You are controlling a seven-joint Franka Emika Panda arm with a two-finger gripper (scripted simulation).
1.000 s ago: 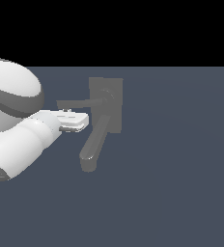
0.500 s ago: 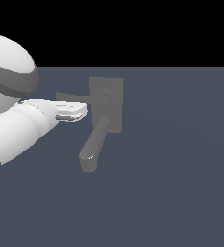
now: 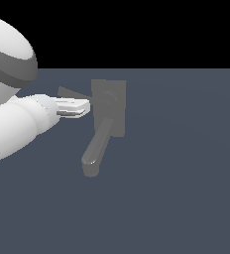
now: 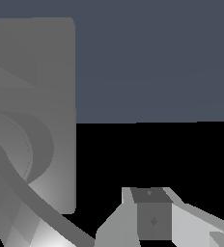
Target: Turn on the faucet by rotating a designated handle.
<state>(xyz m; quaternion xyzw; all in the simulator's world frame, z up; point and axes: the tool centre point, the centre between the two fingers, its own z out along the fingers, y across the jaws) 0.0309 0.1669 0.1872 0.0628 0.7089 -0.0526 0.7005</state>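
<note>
A: Claw status?

B: White two-fingered claw (image 3: pixel 82 107) lies level, tips just beside the thin straight grey lever handle (image 3: pixel 73 93). Fingers look nearly pressed together; with the exterior view this coarse, I cannot tell whether they pinch anything.

A: Fixture?

B: Matte grey faucet with flat rectangular back plate (image 3: pixel 117 106) sits at the claw tips; its thick rounded spout (image 3: pixel 97 149) angles downward. The wrist view shows the plate (image 4: pixel 46 96) close up.

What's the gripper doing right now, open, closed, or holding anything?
Gripper: beside the handle, fingers pointing at the faucet back plate. Whether it is open or closed cannot be told; no grip on anything shows.
</note>
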